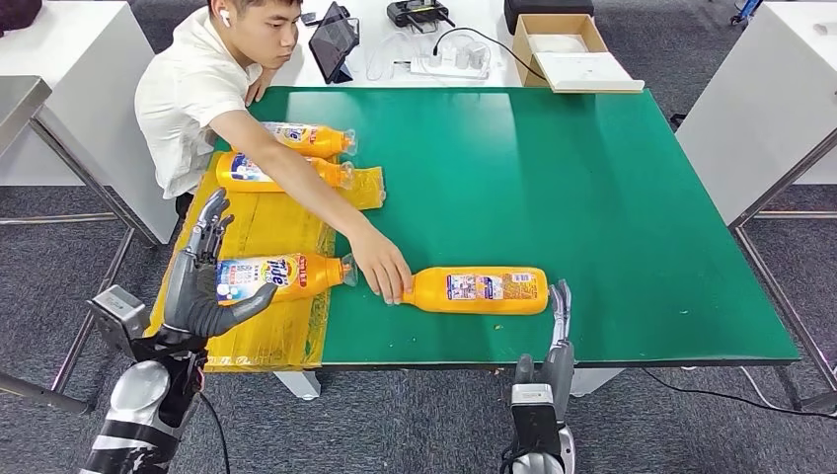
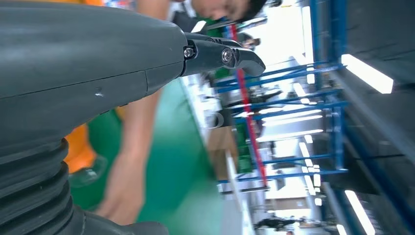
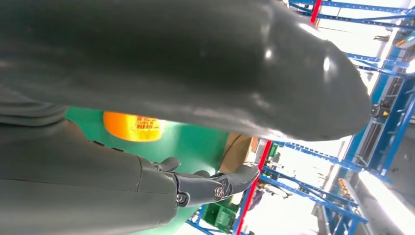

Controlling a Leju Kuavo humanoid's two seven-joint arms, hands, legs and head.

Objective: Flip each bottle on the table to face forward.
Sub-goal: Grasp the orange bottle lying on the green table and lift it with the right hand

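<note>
Left hand (image 1: 202, 286) hides bottle (image 1: 281, 276) base; person's hand (image 1: 383, 269) covers cap.

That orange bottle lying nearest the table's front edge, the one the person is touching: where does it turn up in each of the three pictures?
Head view: the orange bottle lies low at centre, near the front edge, the person's hand at its neck.
Left wrist view: I cannot pick it out for sure.
Right wrist view: its orange end peeks out mid-left, behind the right hand.
Shared landmark: the green table.

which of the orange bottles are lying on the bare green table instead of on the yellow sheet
The bottle nearest the right hand, the one the person's hand touches at its cap end. The farthest bottle is on the green too; the other two lie on the yellow sheet.
</note>
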